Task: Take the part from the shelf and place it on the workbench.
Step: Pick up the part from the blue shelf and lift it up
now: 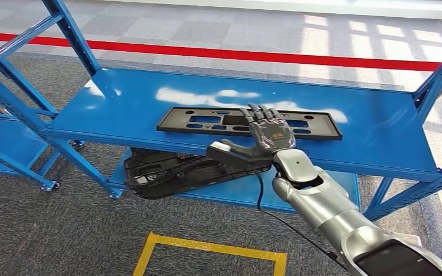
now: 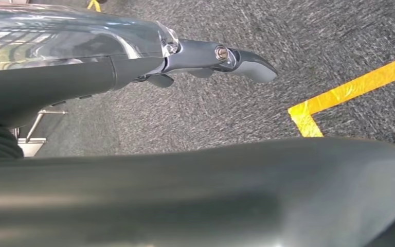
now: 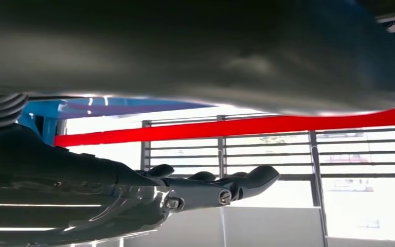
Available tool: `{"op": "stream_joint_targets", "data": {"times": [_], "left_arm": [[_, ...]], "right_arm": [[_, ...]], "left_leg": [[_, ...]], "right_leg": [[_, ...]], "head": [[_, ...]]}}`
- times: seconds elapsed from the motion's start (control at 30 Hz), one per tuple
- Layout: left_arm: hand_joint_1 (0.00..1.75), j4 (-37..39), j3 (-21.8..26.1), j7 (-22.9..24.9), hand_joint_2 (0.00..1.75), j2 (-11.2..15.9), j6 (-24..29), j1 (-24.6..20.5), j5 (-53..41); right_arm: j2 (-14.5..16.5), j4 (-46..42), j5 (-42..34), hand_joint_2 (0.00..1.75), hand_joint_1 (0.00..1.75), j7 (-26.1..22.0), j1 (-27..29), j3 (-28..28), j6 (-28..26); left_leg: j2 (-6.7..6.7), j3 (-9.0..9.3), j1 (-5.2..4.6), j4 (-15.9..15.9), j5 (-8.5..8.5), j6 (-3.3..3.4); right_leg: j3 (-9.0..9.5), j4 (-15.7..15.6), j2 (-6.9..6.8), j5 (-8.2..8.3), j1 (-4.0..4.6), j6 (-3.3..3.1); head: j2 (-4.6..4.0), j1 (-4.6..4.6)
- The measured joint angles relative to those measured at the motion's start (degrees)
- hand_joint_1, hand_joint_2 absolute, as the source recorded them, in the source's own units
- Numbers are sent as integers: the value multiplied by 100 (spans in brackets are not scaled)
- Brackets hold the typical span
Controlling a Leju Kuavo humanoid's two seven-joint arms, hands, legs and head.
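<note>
**Right hand held over the part on the blue shelf**

The flat black part [image 1: 247, 122], a long rectangular plate with cut-outs, lies on the upper deck of the blue shelf [image 1: 374, 132], near its front edge; the right hand [image 1: 269, 131] reaches in from below and hovers over the plate's middle, fingers stretched forward and slightly apart, gripping nothing that I can see; its silver forearm [image 1: 328, 210] trails back with a black cable hanging beneath; on the lower deck sits another dark moulded piece [image 1: 172, 172]; the left hand [image 2: 221, 62] hangs above grey carpet beside a yellow floor line [image 2: 349, 90], fingers extended and holding nothing; a red stripe [image 1: 265, 56] crosses the floor beyond the shelf.
</note>
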Motion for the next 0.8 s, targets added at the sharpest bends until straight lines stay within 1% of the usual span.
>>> {"op": "stream_joint_targets", "data": {"times": [0.3, 0.57, 0.8], "left_arm": [[0, 0, -5, -25, 0, 0, -29, -21, 15], [0, 0, 24, 18, 0, 0, -71, -13, 137], [0, 0, 67, 108, 0, 0, -115, -12, 145]], "right_arm": [[219, 708, -101, 0, 0, -106, -391, 0, 88], [554, 1557, -222, 0, 0, -201, -798, -1, 100], [793, 2071, -222, 0, 0, -204, -948, 1, 187]], "left_leg": [[0, -2, 0, 0, 0, 0], [0, -3, 0, 0, 0, 0], [0, -3, 0, 0, 0, 0]], "right_leg": [[0, 0, 0, 0, 0, 0], [-2, 0, 1, 0, 1, 0], [-2, 0, 1, 0, 1, 0]], "head": [[0, 0], [0, 0], [0, 0]]}}
